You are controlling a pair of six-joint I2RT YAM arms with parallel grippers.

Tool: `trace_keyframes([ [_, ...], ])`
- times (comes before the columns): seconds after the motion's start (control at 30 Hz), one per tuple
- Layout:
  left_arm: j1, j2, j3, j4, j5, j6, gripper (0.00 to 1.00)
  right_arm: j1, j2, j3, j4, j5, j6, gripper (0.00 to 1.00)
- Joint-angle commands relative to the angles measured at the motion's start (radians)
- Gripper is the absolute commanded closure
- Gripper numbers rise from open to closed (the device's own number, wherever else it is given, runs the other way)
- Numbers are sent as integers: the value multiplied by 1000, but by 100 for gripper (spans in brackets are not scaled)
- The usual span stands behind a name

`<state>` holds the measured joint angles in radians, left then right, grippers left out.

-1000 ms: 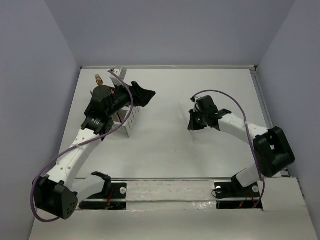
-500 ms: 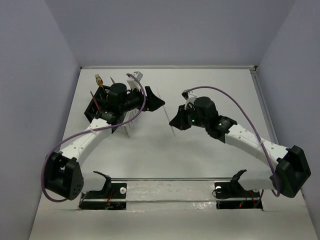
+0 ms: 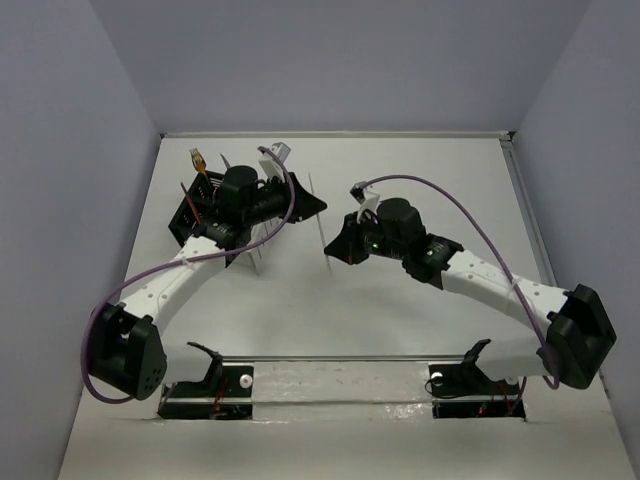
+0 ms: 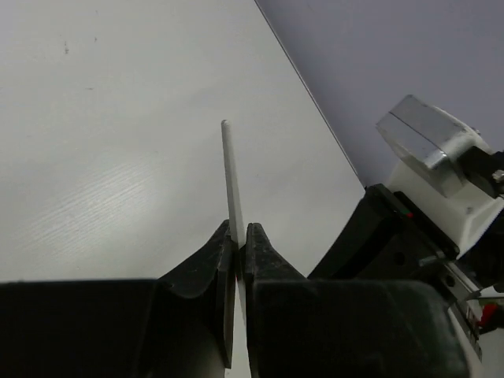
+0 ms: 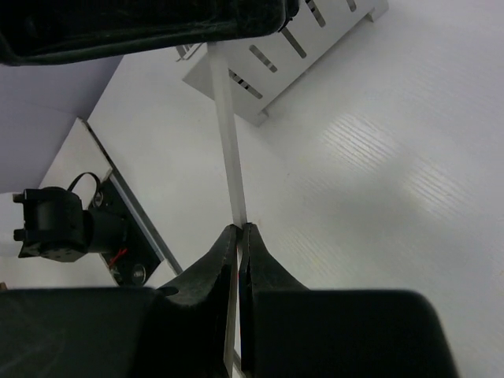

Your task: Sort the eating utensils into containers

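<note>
A thin white stick hangs above the table between the two arms, held at both ends. My left gripper is shut on its upper part; in the left wrist view the stick sticks out past the closed left gripper. My right gripper is shut on its lower part, and the right wrist view has the stick rising from the closed right gripper. The black container and the white container stand under the left arm. A gold fork stands in the black one.
The white container's slotted wall lies just beyond the stick in the right wrist view. The arm base mounts run along the near edge. Grey walls close in the table on three sides.
My left gripper has shut on the stick. The right arm carried the stick leftward toward the left gripper, which swung out from over the containers to meet it.
</note>
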<state>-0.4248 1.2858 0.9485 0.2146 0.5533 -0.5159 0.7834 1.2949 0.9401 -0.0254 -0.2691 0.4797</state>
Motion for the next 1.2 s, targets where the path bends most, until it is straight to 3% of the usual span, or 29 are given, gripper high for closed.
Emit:
trace_keyframes([
  [0.0, -3, 3, 50, -3, -12, 56, 100, 16, -2, 34, 76, 13, 11, 100],
  [0.03, -3, 3, 52, -4, -18, 59, 100, 16, -5, 31, 78, 19, 13, 100],
  [0.17, -3, -14, 56, -23, -65, 77, 100, 16, -28, -3, 104, 34, 25, 64],
  [0.2, -3, -23, 61, -33, -91, 83, 100, 16, -49, -12, 116, 45, 28, 49],
  [0.27, 6, -37, 61, -40, -111, 94, 100, 16, -69, -33, 116, 59, 22, 35],
  [0.37, 66, -66, 58, -34, -131, 91, 100, 16, -111, -61, 107, 82, 5, 28],
  [0.5, 214, -160, 30, 29, -128, 48, 100, 16, -167, -104, 93, 123, -19, 24],
  [0.6, 305, -249, 55, 6, -243, 68, 100, 16, -192, -152, 81, 168, -35, 20],
  [0.77, 325, -351, 130, -67, -519, 149, 100, 16, -187, -199, 94, 197, -46, 19],
  [1.0, 325, -321, 161, -95, -901, 240, 100, 16, -189, -238, 128, 220, -64, 19],
  [1.17, 377, -284, 116, -43, -997, 249, 100, 16, -224, -288, 163, 265, -79, 19],
])
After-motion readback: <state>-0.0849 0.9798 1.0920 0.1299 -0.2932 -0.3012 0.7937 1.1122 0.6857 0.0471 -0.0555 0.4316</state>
